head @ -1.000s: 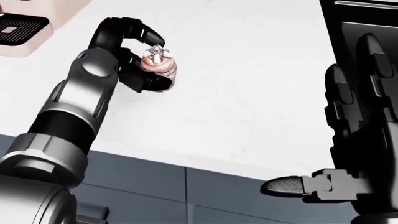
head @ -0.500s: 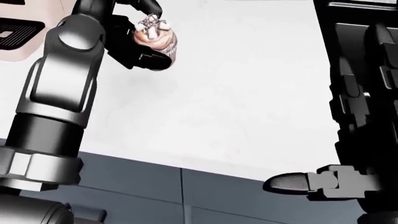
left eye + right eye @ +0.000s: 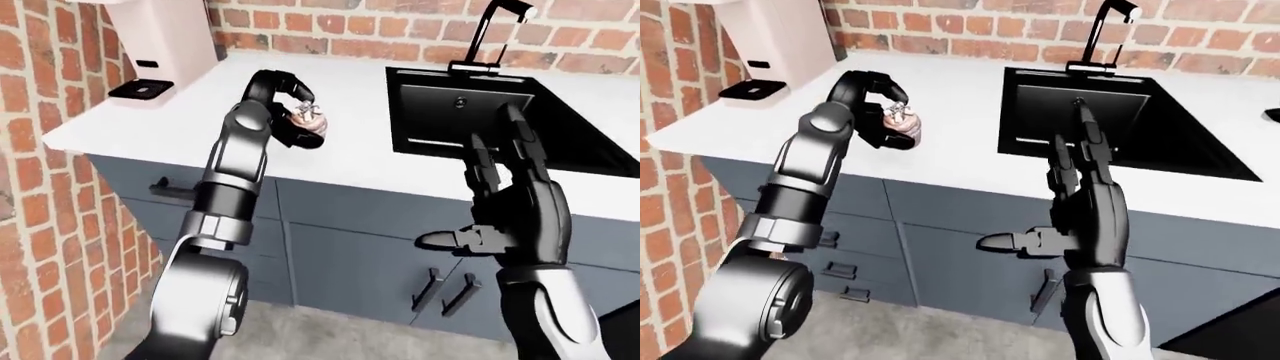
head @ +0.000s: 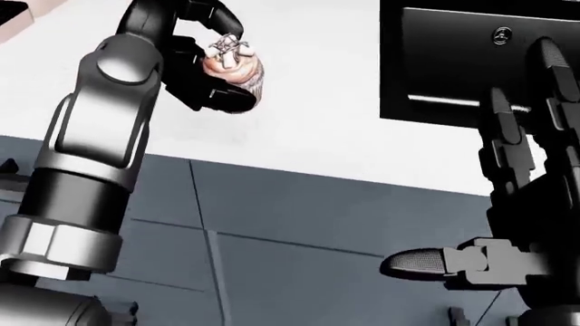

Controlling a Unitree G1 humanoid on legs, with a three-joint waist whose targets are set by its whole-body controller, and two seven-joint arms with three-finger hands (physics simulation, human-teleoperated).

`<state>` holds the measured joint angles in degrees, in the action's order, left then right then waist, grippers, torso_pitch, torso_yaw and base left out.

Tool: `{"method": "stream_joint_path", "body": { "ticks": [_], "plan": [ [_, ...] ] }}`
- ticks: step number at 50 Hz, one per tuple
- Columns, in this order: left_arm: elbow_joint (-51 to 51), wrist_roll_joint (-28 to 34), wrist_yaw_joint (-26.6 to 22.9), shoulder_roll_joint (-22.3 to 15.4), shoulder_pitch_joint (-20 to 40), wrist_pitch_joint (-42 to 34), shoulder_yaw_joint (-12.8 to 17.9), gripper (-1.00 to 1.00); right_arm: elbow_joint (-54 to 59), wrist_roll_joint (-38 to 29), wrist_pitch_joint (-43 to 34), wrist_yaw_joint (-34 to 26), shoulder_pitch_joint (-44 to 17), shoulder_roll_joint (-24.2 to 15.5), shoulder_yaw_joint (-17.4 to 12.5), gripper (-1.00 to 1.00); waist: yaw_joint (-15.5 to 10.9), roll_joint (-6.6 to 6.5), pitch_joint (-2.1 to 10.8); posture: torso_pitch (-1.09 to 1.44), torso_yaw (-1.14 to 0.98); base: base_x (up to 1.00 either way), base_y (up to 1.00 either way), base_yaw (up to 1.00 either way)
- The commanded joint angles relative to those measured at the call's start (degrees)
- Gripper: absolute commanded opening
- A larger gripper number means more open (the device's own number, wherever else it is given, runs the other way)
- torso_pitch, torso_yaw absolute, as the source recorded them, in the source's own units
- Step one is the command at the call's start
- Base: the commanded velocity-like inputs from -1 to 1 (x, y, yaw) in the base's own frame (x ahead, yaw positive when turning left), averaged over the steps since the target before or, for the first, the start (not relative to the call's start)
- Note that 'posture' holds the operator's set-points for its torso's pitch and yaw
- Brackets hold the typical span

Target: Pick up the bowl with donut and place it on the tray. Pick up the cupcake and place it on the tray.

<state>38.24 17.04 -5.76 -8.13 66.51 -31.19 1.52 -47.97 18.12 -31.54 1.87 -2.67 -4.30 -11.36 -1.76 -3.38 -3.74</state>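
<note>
My left hand (image 4: 213, 64) is shut on the cupcake (image 4: 234, 68), pink with white topping, and holds it just above the white counter (image 4: 308, 122). The same hand and cupcake (image 3: 308, 120) show in the left-eye view, left of the sink. My right hand (image 4: 517, 204) is open and empty, fingers pointing up, thumb out to the left, off the counter's near edge. No bowl with donut and no tray show in any view.
A black sink (image 3: 480, 112) with a black faucet (image 3: 495, 22) is set in the counter on the right. A pink coffee machine (image 3: 160, 45) stands at the counter's left end by the brick wall. Grey cabinet fronts (image 3: 340, 247) run below.
The whole picture has shifted: the camera moved back and to the right, so more of the cabinet fronts and sink now shows. My left hand still holds the cupcake above the counter.
</note>
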Motion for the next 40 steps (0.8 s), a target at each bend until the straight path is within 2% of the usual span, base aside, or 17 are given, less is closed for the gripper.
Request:
{"method": "stream_joint_path", "body": {
  "ticks": [1,2,4,7,9,10,13,17,19,20,21,23,30,32,34,35,40],
  "plan": [
    [-2.9,0.3,1.0,-0.5,2.4,2.1,0.5,-1.0,-1.6,0.2,1.1,-0.4,-0.7,0.0,-0.3,1.0,-0.4,-3.14,2.7,0.0,0.0,-0.12,-1.0,0.0],
    [-2.7,0.3,0.9,-0.5,2.4,2.2,0.4,-1.0,-1.6,0.4,0.8,-0.2,-0.9,0.1,-0.4,1.0,-1.6,0.21,-1.09,0.0,0.0,-0.07,-1.0,0.0],
    [-2.5,0.3,1.0,-0.4,2.4,2.4,0.4,-1.0,-1.8,0.6,0.5,-0.1,-0.9,0.2,-0.5,1.0,0.8,-0.4,2.35,0.0,0.0,-0.02,-0.5,-0.5],
    [-1.9,0.5,1.0,-0.4,2.6,2.7,0.3,-1.0,-1.6,0.9,0.3,0.2,-1.1,0.1,-0.8,1.0,1.8,6.56,1.61,0.0,0.0,0.0,0.0,-1.0],
    [-1.5,0.5,1.0,-0.4,2.8,3.0,0.3,-1.0,-1.3,0.9,0.4,0.2,-1.1,0.1,-0.8,1.0,3.2,12.63,3.97,0.0,0.0,0.0,0.0,-1.0],
    [-1.4,0.5,1.0,-0.4,2.8,3.0,0.4,-1.0,-1.3,0.9,0.4,0.2,-1.1,0.0,-0.9,1.0,3.4,9.16,2.41,0.0,0.0,0.0,0.0,-1.0],
    [-1.2,0.6,1.0,-0.3,2.8,3.2,0.4,-1.0,-1.4,0.9,0.6,0.1,-1.0,0.0,-0.8,1.0,4.2,6.44,3.81,0.0,0.0,0.0,0.0,-1.0],
    [-1.3,0.6,1.0,-0.3,2.6,3.4,0.4,-1.0,-1.8,0.8,0.7,-0.2,-0.7,0.0,-0.4,1.0,1.8,2.63,1.01,0.0,0.0,0.0,-0.25,-0.75],
    [-1.6,0.6,1.0,-0.2,2.3,3.2,0.3,-1.0,-1.4,0.0,1.7,-0.7,-0.3,0.0,-0.1,1.0,-1.5,-4.7,0.28,0.0,0.0,0.0,-0.95,0.0],
    [-1.7,0.6,1.0,-0.2,2.3,3.3,0.3,-1.0,-1.4,-0.2,1.9,-0.8,-0.2,0.1,0.0,1.0,-0.8,-4.5,-0.93,0.0,0.0,0.0,-0.95,0.0],
    [-1.7,0.6,1.0,-0.1,2.2,3.3,0.3,-1.0,-1.5,-0.3,2.1,-1.1,-0.1,0.1,0.1,1.0,-0.1,-2.51,0.59,0.0,0.0,0.0,-0.95,0.0],
    [-1.8,0.6,1.1,-0.1,2.1,3.3,0.3,-1.0,-1.4,-0.7,2.7,-1.5,0.2,0.2,0.2,1.0,-1.2,-1.52,2.66,0.0,0.0,0.02,-1.0,0.0],
    [-1.8,0.4,1.1,0.0,1.9,3.5,0.4,-1.0,-0.5,-1.5,4.0,-2.3,0.6,0.5,0.7,1.0,-2.6,3.72,2.05,0.0,0.0,0.05,-1.0,0.0],
    [-1.6,0.3,1.1,-0.1,2.0,3.6,0.5,-1.0,-0.6,-1.7,4.0,-2.4,0.6,0.6,0.7,1.0,-2.8,6.35,2.44,0.0,0.0,0.07,-1.0,0.0],
    [-1.9,0.3,1.1,-0.1,1.9,3.5,0.4,-1.0,-0.7,-1.8,3.9,-2.4,0.6,0.6,0.8,1.0,-3.0,10.97,3.15,0.0,0.0,0.06,-1.0,0.0],
    [-2.1,0.3,1.0,0.0,1.9,3.4,0.4,-1.0,-0.6,-1.9,4.0,-2.5,0.6,0.6,0.8,1.0,-1.5,8.43,2.32,0.0,0.0,0.05,-1.0,0.0],
    [-2.2,0.3,0.9,0.0,2.0,3.3,0.3,-1.0,-0.2,-1.6,4.1,-2.8,0.7,0.8,0.6,1.0,-0.3,6.09,2.21,0.0,0.0,0.05,-1.0,0.0]
  ]
}}
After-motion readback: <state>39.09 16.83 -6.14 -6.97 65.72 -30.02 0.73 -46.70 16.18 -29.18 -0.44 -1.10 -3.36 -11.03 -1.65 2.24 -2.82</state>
